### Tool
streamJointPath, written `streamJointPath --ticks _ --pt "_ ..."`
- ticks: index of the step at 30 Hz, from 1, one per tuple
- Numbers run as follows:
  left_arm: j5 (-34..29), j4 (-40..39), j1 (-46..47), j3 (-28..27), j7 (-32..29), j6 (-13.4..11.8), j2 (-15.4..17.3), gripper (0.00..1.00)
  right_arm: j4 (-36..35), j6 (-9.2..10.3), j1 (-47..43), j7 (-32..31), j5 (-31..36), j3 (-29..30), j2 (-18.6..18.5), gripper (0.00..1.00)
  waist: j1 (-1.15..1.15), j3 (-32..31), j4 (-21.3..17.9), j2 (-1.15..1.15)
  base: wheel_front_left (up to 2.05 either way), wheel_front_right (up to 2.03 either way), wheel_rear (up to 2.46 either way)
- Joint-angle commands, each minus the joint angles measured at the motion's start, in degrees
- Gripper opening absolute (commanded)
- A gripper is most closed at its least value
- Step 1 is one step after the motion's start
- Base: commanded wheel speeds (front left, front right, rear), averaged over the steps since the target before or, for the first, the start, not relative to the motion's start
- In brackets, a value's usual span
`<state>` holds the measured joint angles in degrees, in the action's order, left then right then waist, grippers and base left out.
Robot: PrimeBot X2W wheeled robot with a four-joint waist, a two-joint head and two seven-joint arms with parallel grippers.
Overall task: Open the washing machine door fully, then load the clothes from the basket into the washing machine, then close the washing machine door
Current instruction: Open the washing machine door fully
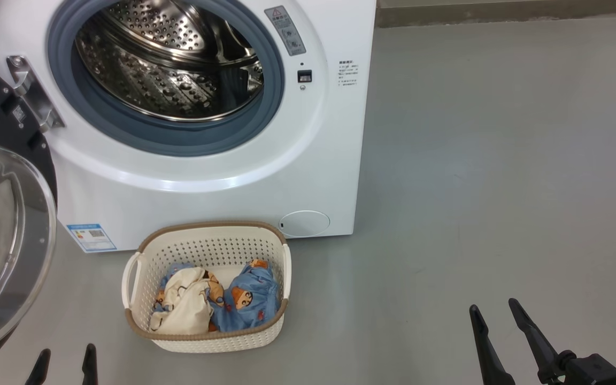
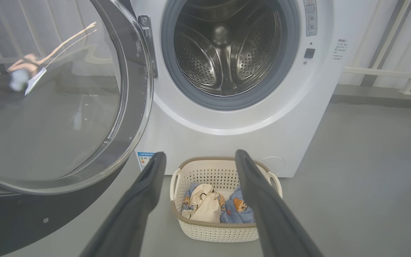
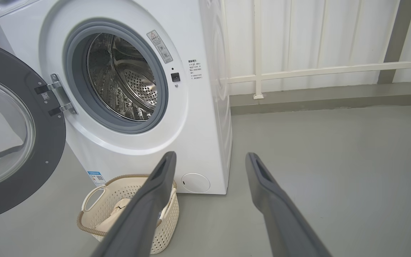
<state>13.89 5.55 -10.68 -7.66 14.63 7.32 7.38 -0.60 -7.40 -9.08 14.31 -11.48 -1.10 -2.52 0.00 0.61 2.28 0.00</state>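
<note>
The white washing machine [image 1: 297, 160] stands with its steel drum [image 1: 169, 59] exposed. Its round black-ringed glass door [image 1: 3, 235] is swung wide open to the left on its metal hinge [image 1: 32, 93]. On the floor before the machine sits the cream basket [image 1: 206, 240], holding the clothes: a blue bear-print garment [image 1: 252, 302] and one with a cream side up [image 1: 185, 305]. My left gripper [image 1: 67, 355] is open at the lower left, back from the basket. My right gripper [image 1: 495, 307] is open over the floor at the lower right. Both hold nothing.
Grey floor [image 1: 500, 160] stretches to the right of the machine. A low ledge and white railing [image 3: 316, 71] run along the wall behind. The open door [image 2: 48, 107] juts out on the left, near my left arm.
</note>
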Motion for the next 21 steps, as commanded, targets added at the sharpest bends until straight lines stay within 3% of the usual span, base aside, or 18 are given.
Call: streamJointPath --ticks 1,21 --pt "-0.4 -1.2 1.9 -2.0 0.4 0.0 0.7 1.0 -1.3 -0.09 1.6 0.7 -0.1 -1.3 -0.4 1.0 0.0 0.0 0.0 0.0 0.0 0.0 0.0" --pt "-0.7 -0.6 2.2 -2.5 0.4 0.1 0.2 1.0 0.3 -0.09 2.5 0.7 -0.4 -1.4 -0.4 1.0 0.0 -0.8 0.4 0.0 0.0 0.0 0.0"
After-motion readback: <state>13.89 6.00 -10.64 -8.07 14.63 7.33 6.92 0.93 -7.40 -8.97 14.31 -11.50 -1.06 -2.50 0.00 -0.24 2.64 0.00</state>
